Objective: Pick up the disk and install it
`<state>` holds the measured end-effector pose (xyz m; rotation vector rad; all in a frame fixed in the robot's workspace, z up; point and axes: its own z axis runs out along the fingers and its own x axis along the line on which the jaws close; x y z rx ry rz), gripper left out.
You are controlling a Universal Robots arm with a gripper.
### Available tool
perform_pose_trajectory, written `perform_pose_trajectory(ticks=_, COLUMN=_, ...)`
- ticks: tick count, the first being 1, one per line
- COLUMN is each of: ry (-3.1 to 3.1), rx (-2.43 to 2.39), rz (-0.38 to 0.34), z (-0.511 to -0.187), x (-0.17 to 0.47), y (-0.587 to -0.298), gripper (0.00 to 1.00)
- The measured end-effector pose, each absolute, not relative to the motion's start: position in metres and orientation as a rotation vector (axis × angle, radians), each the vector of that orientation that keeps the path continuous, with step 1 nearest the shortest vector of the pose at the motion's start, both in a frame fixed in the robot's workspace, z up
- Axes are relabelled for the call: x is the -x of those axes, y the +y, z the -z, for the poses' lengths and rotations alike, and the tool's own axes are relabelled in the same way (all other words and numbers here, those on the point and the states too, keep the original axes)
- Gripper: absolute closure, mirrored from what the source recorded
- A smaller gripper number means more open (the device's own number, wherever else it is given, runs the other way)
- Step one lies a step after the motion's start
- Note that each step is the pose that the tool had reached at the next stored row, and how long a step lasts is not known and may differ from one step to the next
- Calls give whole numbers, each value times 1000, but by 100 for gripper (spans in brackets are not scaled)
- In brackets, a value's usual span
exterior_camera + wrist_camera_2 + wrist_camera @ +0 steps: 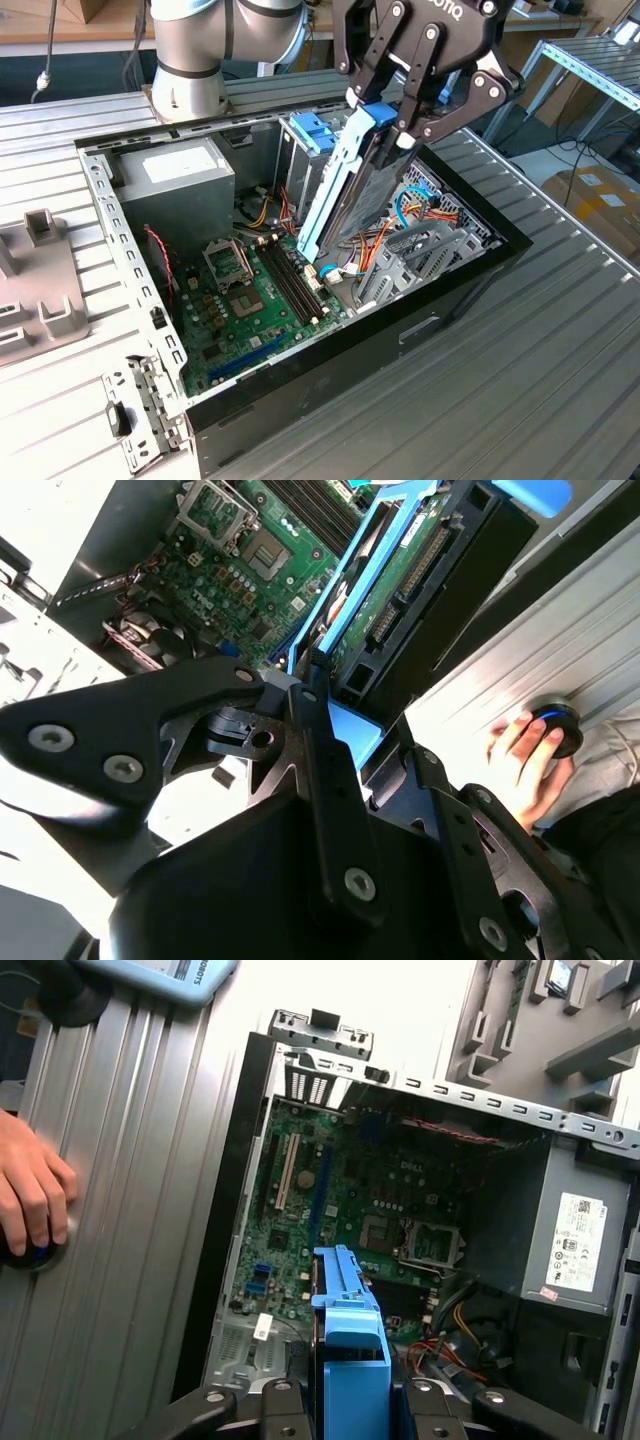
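Note:
The disk [362, 205] sits in a blue plastic carrier and hangs tilted, one end down, over the open computer case [118, 258]. My gripper [385, 118] is shut on its upper blue end. The lower end reaches down near the motherboard [240, 300] and the coloured cables. In the second wrist view the disk [400, 575] shows its green circuit side between blue rails, with the gripper [340, 730] clamped on the blue tab. In the first wrist view the blue carrier of the disk [350, 1335] stands between the fingers of the gripper [350, 1405].
A grey power-supply box [175, 175] fills the case's far corner in the exterior view. A metal cage with light-blue handles [310, 130] stands right behind the disk. A person's hand [525, 755] rests on a round knob on the ribbed table beside the case, also the hand [30, 1195].

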<state>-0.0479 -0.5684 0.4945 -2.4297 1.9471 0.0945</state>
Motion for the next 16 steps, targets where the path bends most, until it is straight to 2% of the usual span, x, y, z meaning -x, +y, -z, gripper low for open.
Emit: perform_pose_trajectory(ticks=16, ry=2010, rx=2375, rz=-94, z=-493, x=41, y=-581, gripper=63)
